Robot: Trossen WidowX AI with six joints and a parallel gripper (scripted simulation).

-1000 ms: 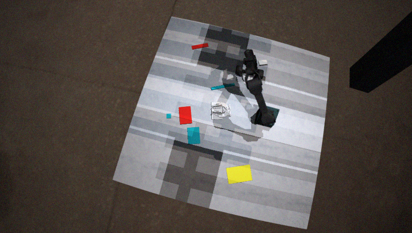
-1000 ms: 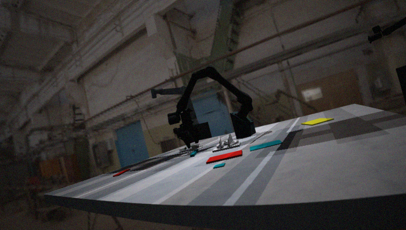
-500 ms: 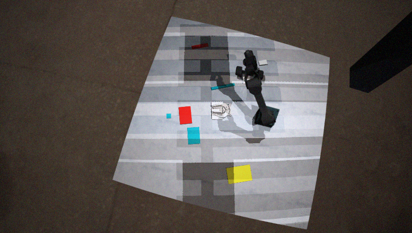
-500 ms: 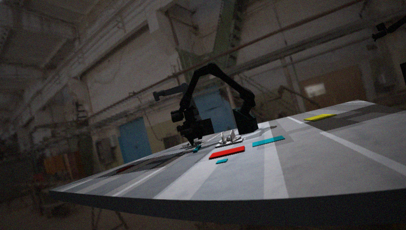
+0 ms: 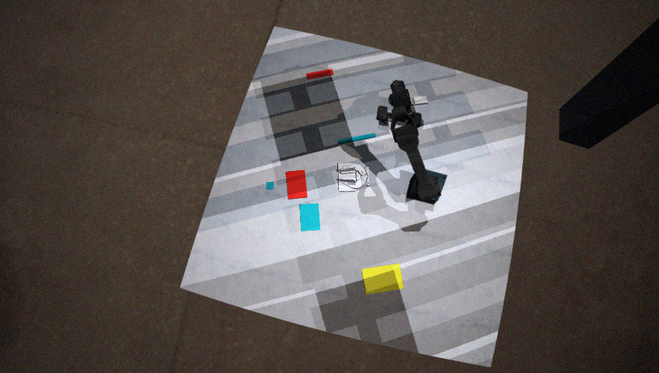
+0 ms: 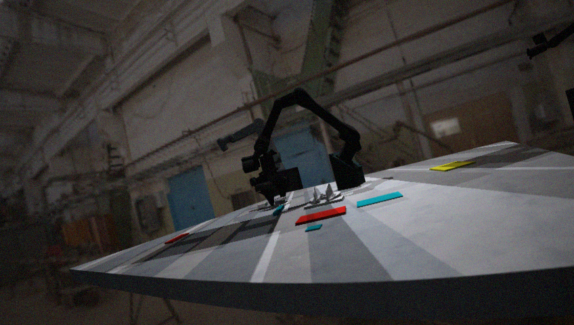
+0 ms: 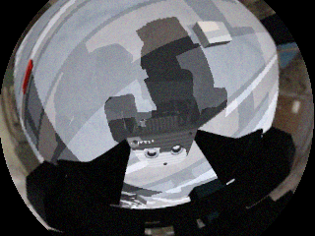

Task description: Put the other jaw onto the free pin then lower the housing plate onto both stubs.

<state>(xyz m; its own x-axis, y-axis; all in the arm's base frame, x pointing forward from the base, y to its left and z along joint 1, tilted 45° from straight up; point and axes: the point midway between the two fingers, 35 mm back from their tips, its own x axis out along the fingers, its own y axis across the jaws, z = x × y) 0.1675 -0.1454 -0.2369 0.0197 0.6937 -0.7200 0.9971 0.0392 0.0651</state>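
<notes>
My gripper [image 5: 400, 119] [image 6: 273, 201] [image 7: 161, 137] is open and points down low over the table. A pale plate with two round holes [image 7: 162, 158], seemingly the housing plate, lies between and below the fingers in the wrist view, its far part in shadow. The arm mostly hides it in the top view. The white jaw assembly [image 5: 346, 186] [image 6: 322, 197] stands apart, left of the arm base in the top view, and its edge shows low in the wrist view [image 7: 130, 200]. Jaw seating and tooth mesh are too small to tell.
A small white block [image 5: 420, 99] [image 7: 209, 32] lies beside the gripper. A cyan bar [image 5: 357, 138] [image 6: 278, 210] lies between gripper and assembly. A red slab [image 5: 296, 184] [image 6: 321, 215], a cyan slab [image 5: 309, 217] [image 6: 380, 200] and a yellow slab [image 5: 382, 279] [image 6: 451, 166] lie farther off.
</notes>
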